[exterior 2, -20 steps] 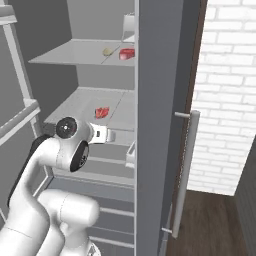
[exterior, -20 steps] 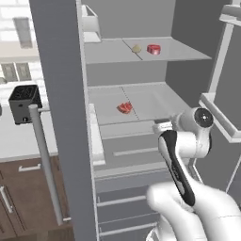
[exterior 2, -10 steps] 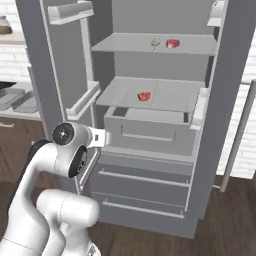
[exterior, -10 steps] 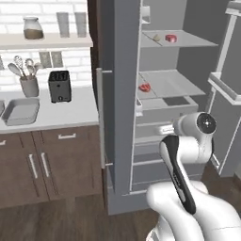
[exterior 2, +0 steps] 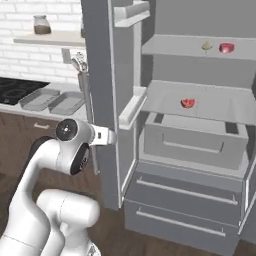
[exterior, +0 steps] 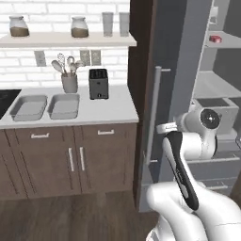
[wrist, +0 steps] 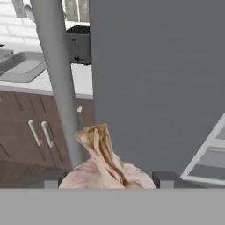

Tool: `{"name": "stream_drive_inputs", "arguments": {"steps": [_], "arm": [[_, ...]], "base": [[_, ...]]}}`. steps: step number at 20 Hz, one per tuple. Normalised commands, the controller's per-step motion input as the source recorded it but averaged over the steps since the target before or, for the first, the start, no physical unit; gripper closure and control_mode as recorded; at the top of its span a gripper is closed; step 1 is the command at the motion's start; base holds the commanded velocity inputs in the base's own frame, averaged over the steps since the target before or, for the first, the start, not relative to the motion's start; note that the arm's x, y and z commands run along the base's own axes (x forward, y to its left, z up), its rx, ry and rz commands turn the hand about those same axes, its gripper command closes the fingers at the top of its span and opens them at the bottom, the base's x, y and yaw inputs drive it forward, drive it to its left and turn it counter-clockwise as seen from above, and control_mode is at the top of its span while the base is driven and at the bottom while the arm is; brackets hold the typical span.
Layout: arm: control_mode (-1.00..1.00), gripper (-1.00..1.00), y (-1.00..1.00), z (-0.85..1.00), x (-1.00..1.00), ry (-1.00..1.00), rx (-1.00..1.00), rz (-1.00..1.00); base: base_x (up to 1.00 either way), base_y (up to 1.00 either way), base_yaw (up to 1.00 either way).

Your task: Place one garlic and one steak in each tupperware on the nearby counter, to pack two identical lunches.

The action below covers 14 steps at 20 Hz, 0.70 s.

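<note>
The open grey fridge (exterior 2: 190, 150) was the landmark. Left of it ran the counter (exterior: 108, 110), pale over brown cabinets (exterior: 70, 160). On that counter, well left of the fridge, the 2 tupperware trays lay side by side, touching or nearly so: the left tray (exterior: 29, 107) and the right tray (exterior: 63, 106), both looking bare inside. A black toaster (exterior: 98, 84) stood nearer the fridge than the trays, beside a cup of utensils (exterior: 69, 81).

Inside the fridge, 1 steak (exterior 2: 188, 103) lay on the middle shelf and a second steak (exterior 2: 226, 48) on the top shelf, with a small tan garlic (exterior 2: 206, 47) just left of it.

The white arm (exterior: 188, 155) stood before the fridge door (exterior: 164, 94). In the hand view, the gripper (wrist: 107, 178) had its 2 fingers set fairly wide around a whitish-pink garlic bulb (wrist: 105, 169), holding it between them, in front of the door and its bar handle (wrist: 59, 79).
</note>
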Motion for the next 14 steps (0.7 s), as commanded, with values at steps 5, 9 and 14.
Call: {"name": "stream_drive_inputs", "arguments": {"steps": [5, 9, 14], "arm": [[1.0, 1.0, 0.0, 0.0, 0.0, 0.0, 0.0, 0.0], [1.0, 1.0, 0.0, 0.0, 0.0, 0.0, 0.0, 0.0], [1.0, 1.0, 0.0, 0.0, 0.0, 0.0, 0.0, 0.0]], "base": [[0.36, 1.0, 0.45], [0.68, 1.0, 0.38], [0.99, 0.78, 0.15]]}}
